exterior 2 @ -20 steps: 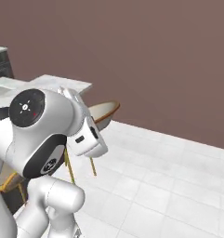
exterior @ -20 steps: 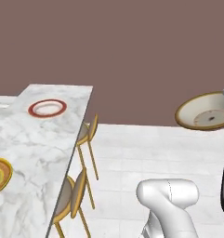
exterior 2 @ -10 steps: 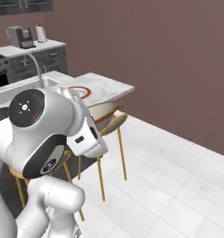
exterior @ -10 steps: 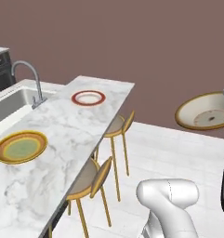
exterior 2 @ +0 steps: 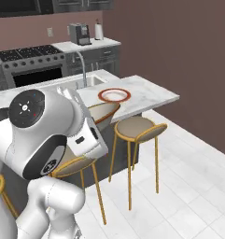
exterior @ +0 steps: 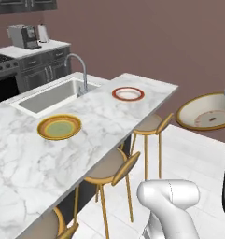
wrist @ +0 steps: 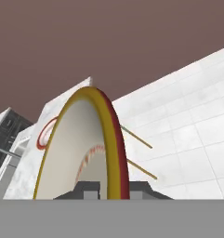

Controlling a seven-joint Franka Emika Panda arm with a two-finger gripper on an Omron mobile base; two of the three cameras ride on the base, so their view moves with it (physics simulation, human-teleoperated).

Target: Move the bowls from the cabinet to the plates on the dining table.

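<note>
My gripper (wrist: 113, 191) is shut on the rim of the wide cream bowl (wrist: 81, 153) with a tan-brown rim, held on edge in the air. This bowl (exterior: 205, 112) hangs to the right of the dining table (exterior: 20, 158), over the floor beyond the stools. In the right base view the bowl (exterior 2: 106, 112) peeks out behind my forearm. A red-orange rimmed plate (exterior: 128, 94) lies near the table's far end (exterior 2: 115, 95). A yellow-rimmed plate (exterior: 59, 127) with a green centre lies nearer, beside the sink. The dark wall cabinet (exterior: 20, 4) is at the top left.
Gold-legged stools (exterior: 151, 123) (exterior: 111, 168) stand along the table's right side. A sink (exterior: 48, 95) with a tall tap (exterior: 79, 70) is set in the top. A stove (exterior 2: 34, 56) and coffee machine (exterior: 23, 36) line the back counter. White tiled floor lies to the right.
The whole picture has shifted as the base turns: the table, sink and back counter have swung into view. The bowl stays in my gripper at the same spot relative to the arm.
</note>
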